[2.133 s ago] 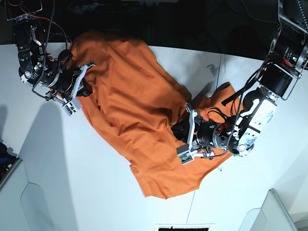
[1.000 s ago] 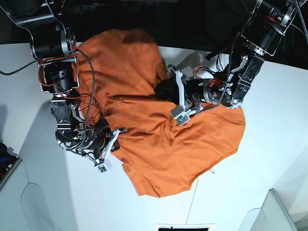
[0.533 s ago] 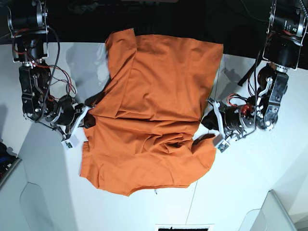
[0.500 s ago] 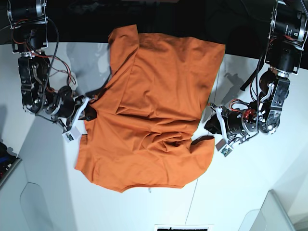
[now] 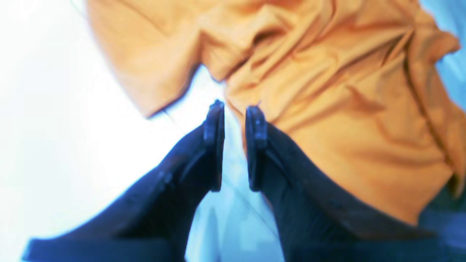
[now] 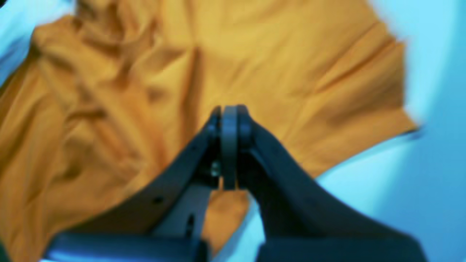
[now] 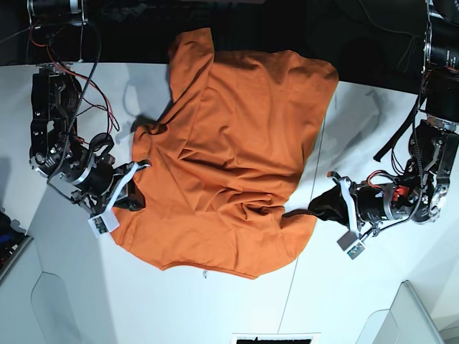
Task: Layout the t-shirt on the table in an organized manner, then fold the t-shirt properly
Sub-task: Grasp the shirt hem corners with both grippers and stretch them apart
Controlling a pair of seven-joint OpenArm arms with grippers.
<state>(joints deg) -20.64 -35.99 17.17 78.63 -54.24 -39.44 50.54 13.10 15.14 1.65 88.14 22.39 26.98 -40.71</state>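
Base view: t-shirt (image 7: 229, 150) spread but rumpled across the white desk (image 7: 64, 287); right gripper (image 6: 228, 145) shut above the cloth, inside its edge, left gripper (image 5: 235, 145) narrowly parted, empty, just off the right edge.

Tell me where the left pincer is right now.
In the base view the left pincer sits right of centre, open at the t-shirt's right edge, over the table.

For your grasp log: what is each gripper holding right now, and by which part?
Left gripper: open, holding nothing, beside the t-shirt's edge. Right gripper: shut over the t-shirt; any pinch cannot be told.
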